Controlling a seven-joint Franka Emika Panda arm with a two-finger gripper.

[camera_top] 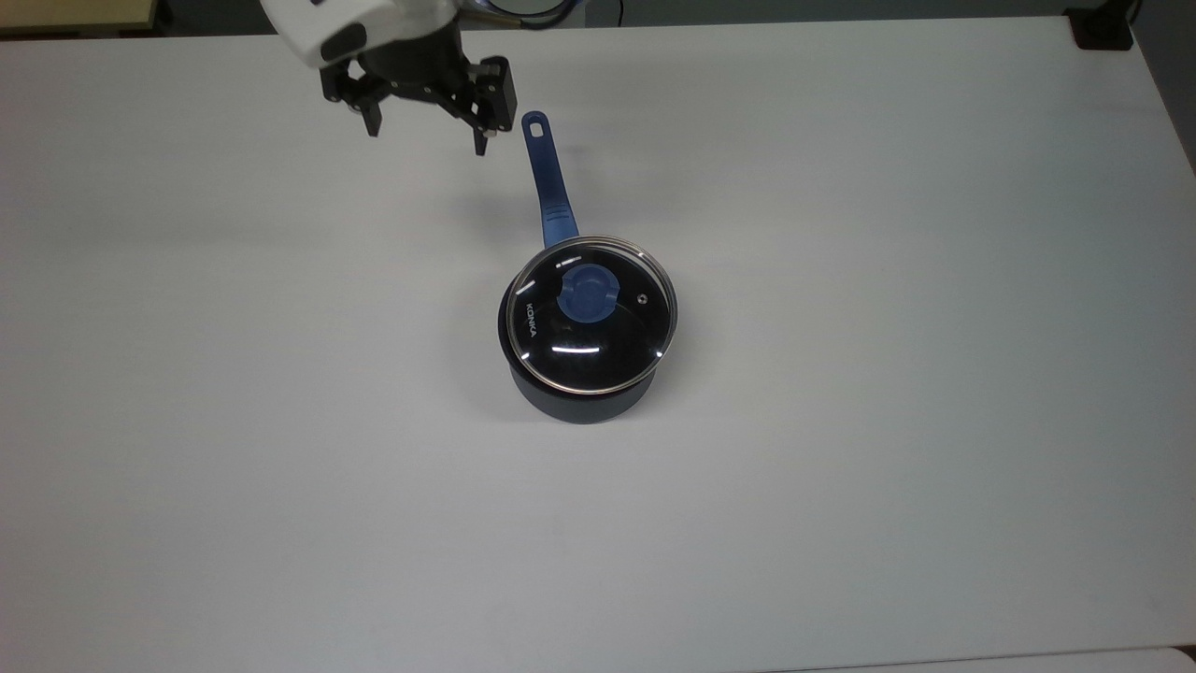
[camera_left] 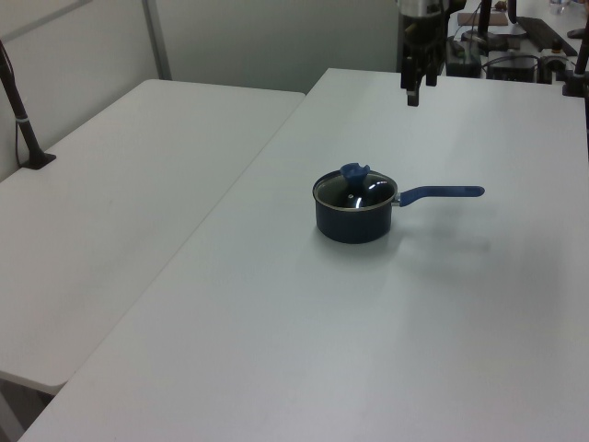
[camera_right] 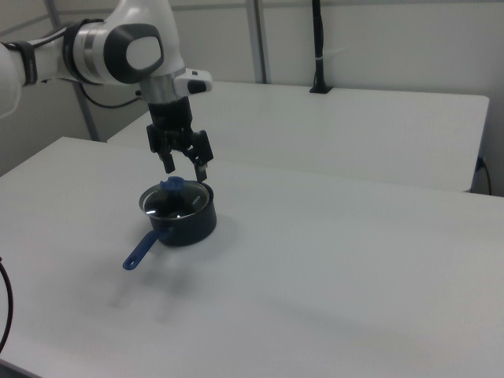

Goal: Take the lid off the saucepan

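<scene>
**Gripper spread and empty, lid seated on saucepan**

Arm reaches in from the top view's upper left, wrist pointing down. Gripper (camera_top: 427, 138) hangs above the white table (camera_top: 841, 467), fingers spread wide, nothing between them. It sits just to the top view's left of the handle's holed end, clear of the pot.

Saucepan (camera_top: 575, 397) stands near the table's centre, handle toward the top view's upper edge. Lid (camera_top: 591, 315) rests flat on its rim, blue knob (camera_top: 587, 293) up.

Right view: gripper (camera_right: 183, 169) appears just above the knob (camera_right: 173, 186).

The glass lid (camera_top: 591, 313) sat closed on the dark navy saucepan (camera_top: 579, 397); its blue handle (camera_top: 548, 178) lay flat.
</scene>
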